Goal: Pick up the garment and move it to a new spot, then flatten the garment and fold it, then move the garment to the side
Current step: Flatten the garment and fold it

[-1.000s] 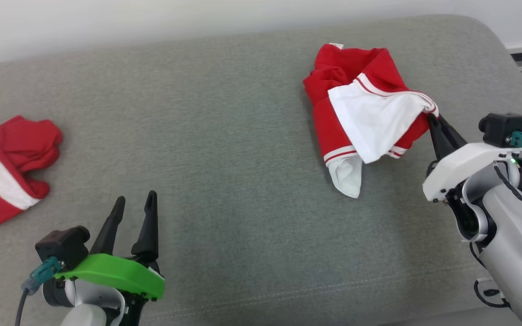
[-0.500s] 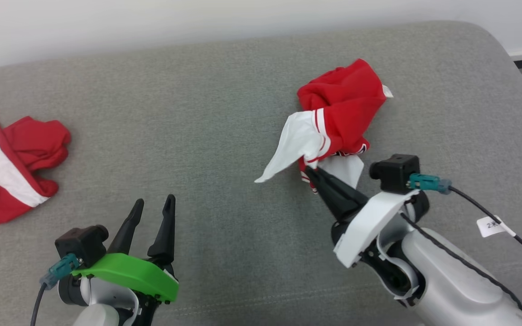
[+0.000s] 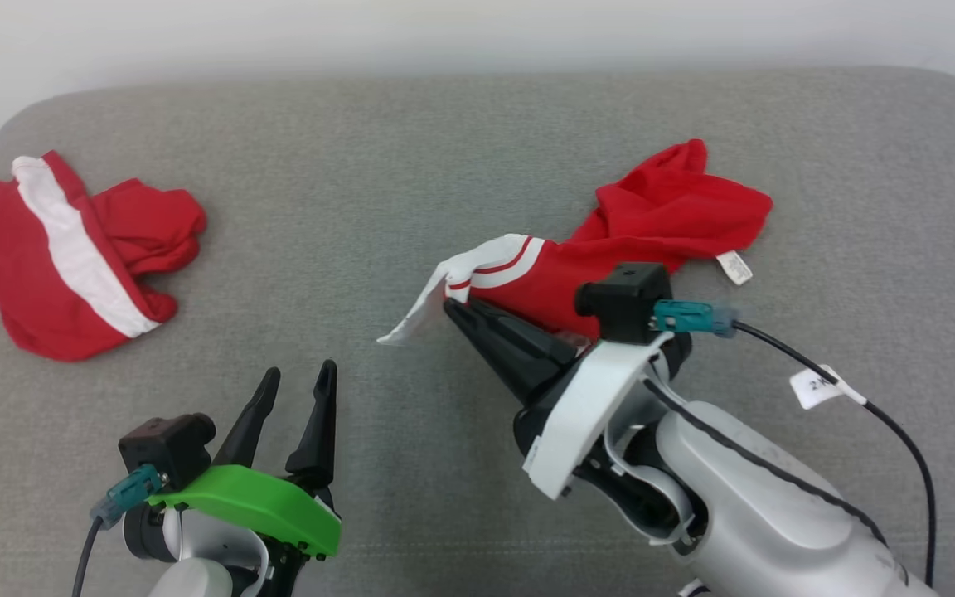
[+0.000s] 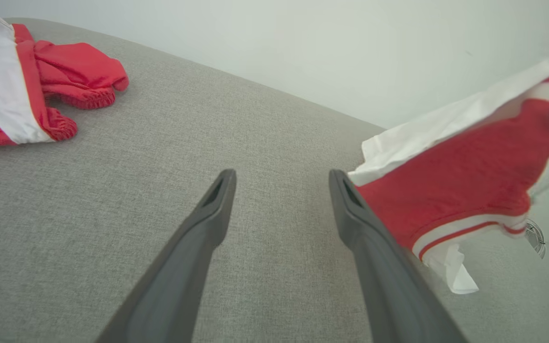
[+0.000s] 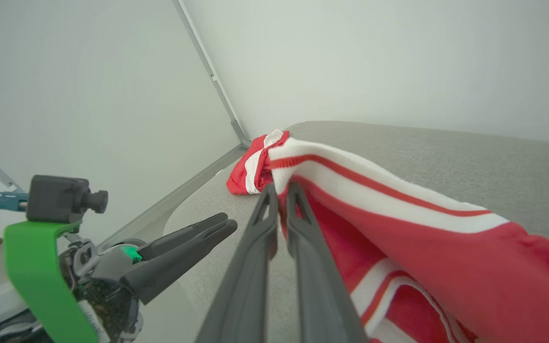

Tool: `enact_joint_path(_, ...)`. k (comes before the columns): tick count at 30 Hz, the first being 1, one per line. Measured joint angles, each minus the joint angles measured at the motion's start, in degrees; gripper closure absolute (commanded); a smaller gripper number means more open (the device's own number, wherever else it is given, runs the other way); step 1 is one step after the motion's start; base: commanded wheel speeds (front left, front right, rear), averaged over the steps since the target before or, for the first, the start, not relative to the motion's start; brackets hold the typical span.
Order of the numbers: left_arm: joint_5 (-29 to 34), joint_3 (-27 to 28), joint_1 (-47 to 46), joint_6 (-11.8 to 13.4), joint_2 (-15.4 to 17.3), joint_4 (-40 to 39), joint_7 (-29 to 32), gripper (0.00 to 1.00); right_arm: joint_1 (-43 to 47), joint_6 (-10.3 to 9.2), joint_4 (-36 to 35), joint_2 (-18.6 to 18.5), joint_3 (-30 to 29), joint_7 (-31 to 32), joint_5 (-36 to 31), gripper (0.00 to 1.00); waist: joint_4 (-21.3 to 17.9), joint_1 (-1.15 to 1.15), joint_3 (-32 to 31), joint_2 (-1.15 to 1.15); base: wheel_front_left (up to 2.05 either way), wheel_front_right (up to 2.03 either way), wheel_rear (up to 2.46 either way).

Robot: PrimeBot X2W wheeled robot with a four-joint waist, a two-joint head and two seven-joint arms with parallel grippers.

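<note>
A grey upholstered cushion [image 3: 345, 166] spans the head view. The red-and-white garment [image 3: 676, 207] lies across its centre right, drawn out in a loose diagonal from the upper right down toward the middle of the frame. At frame centre the right gripper [image 3: 449, 307] is clamped on the garment's striped white hem, its two dark fingers pressed together with cloth between them. That held end looks raised off the cushion. The left gripper [image 3: 300, 371], at lower left, stands spread wide and holds nothing. A second red garment with a white band [image 3: 71, 249] sits bunched at the upper left, well apart.

This looks like the first step, with the garment being carried to a new spot. The next move probably calls for laying it on the bare middle of the cushion and letting go. Both grippers could then take edges to spread it.

The garment is rumpled and twisted, thin and limp. A white flap hangs at its lower left end, and a small care label [image 3: 734, 267] sticks out at its right edge.
</note>
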Motion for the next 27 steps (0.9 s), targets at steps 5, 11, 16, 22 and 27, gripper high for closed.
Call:
enact_joint_path(5,0.00,-0.35,-0.01,0.00,-0.13,0.15,0.08,0.00,-0.44,0.97,1.92,2.58,4.07,4.09,1.96,1.00,2.98,0.00,0.16,0.00,0.00,0.00,0.00)
enact_joint_path(11,0.00,0.09,0.02,0.13,-0.10,0.29,0.07,0.00,0.44,3.56,3.27,2.67,9.90,8.99,3.97,1.00,5.68,0.00,-0.04,0.00,0.00,0.00,0.00)
enact_joint_path(16,0.01,1.62,0.13,0.56,0.74,0.03,0.02,0.00,3.29,4.63,3.74,1.90,13.33,13.05,6.32,1.00,5.99,0.00,-0.66,0.00,0.00,0.00,0.00)
enact_joint_path(22,0.21,2.02,0.38,0.58,1.65,-0.60,0.00,0.00,6.09,5.23,3.11,-3.86,15.27,18.79,9.49,1.00,4.06,0.00,-0.96,0.00,0.00,0.00,0.00)
enact_joint_path(27,0.27,2.04,0.46,0.75,2.03,-1.98,0.11,0.00,8.17,5.23,2.11,-9.62,14.95,22.34,11.45,1.00,1.71,0.00,-0.98,0.00,0.00,0.00,0.00)
